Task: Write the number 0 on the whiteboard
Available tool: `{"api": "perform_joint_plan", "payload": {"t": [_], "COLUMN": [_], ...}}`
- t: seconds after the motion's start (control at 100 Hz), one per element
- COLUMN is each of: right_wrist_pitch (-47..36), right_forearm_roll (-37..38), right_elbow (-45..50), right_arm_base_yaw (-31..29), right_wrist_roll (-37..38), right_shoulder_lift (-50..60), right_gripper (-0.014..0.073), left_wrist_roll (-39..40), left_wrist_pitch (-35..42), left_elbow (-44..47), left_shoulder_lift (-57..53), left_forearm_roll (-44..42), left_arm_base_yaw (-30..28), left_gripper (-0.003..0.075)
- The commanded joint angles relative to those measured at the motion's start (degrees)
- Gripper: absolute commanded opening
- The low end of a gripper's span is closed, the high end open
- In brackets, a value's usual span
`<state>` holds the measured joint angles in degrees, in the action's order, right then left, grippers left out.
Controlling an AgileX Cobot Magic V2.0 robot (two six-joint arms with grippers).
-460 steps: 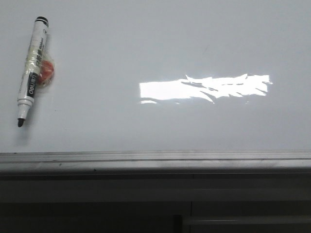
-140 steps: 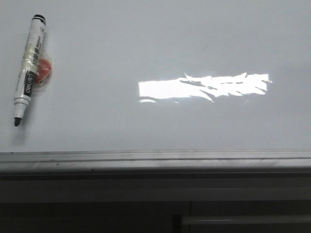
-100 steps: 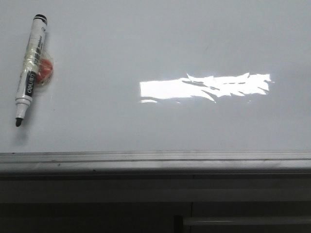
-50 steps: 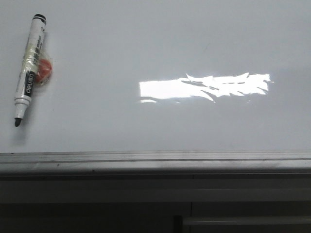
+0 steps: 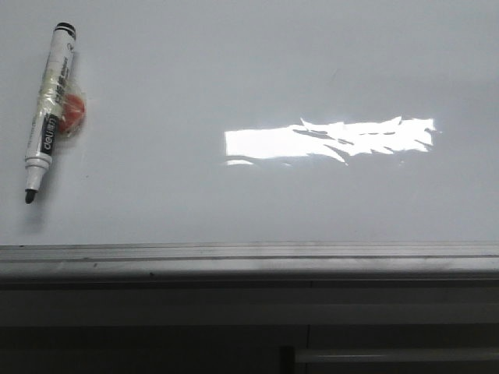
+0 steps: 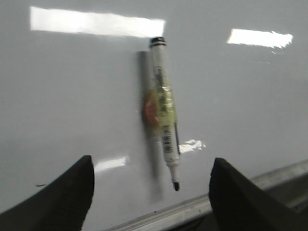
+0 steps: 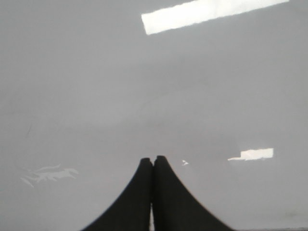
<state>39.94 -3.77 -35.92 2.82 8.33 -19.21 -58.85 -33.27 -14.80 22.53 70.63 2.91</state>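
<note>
The whiteboard (image 5: 234,70) is a glossy white surface with a grey frame strip (image 5: 249,253) along its near edge. The number 0 is out of view; I see no black line on the board. An uncapped white marker (image 5: 48,109) lies at the far left, black tip toward the frame, with a red-orange lump (image 5: 73,111) taped to its side. My left gripper (image 6: 151,161) is open above the board, and the marker (image 6: 163,110) lies ahead between its fingers, untouched. My right gripper (image 7: 153,159) is shut on nothing over bare board. Neither gripper shows in the front view.
A bright rectangular glare patch (image 5: 327,139) sits right of the board's centre. Below the frame strip there is a dark ledge and cabinet front (image 5: 249,335).
</note>
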Motion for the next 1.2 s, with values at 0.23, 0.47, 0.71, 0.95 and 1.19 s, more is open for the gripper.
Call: {"api": "perform_joint_plan", "payload": {"t": [0.23,0.47,0.71,0.95,1.19], "right_wrist_pitch": [-7.04,-6.81,-6.81,-6.81,-6.81], "right_forearm_roll": [0.47,0.47,0.47,0.47,0.47], "right_elbow": [-1.94,-1.94,-1.94,-1.94,-1.94], "right_arm_base_yaw": [0.13,0.34,0.34,0.34,0.34], "right_wrist_roll": [-0.08,-0.08,-0.08,-0.08,-0.08], "right_shoulder_lift": [-2.5,-2.5,-2.5,-2.5,-2.5], "right_gripper": [-0.0057,-0.0057,-0.0057,-0.0057,-0.0057], "left_wrist_roll": [-16.72,-16.72,-16.72,-16.72,-8.96], "left_wrist_pitch": [-0.09,1.29,0.0,-6.57,-9.99], "left_elbow": [-1.55,-1.55,-1.65,-1.67,-2.09], "left_shoulder_lift": [3.24,3.73,3.73,3.62,3.62], "left_forearm_roll": [5.32,8.3,8.92,16.35,-5.56], "left_arm_base_yaw": [0.56,0.56,0.56,0.56,1.36], "left_gripper": [0.0418,0.0418,0.0418,0.0418,0.0418]}}
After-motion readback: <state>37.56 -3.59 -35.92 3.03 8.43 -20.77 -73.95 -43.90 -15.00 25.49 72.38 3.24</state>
